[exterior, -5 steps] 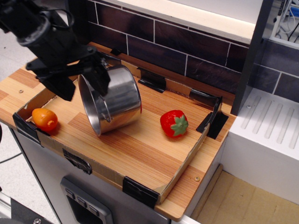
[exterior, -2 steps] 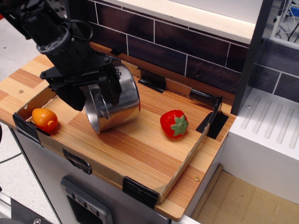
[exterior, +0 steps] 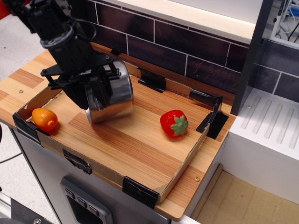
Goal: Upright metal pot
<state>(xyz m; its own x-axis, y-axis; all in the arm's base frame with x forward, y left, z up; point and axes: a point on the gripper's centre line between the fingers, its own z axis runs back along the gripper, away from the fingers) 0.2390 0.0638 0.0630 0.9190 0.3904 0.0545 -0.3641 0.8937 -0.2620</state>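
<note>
The metal pot is a shiny steel cylinder at the left of the wooden tray. It lies tipped on its side, its lower edge on the boards. My black gripper is shut on the pot's rim from above and covers the opening and most of the left side. Only the pot's right wall and bottom band show.
An orange toy fruit lies at the tray's left corner, close to the pot. A red toy strawberry lies to the right. A low cardboard rim with black tape corners bounds the tray. A dark tiled wall stands behind.
The pot has shifted slightly left, still tipped on its side. My gripper has moved right and down with it.
</note>
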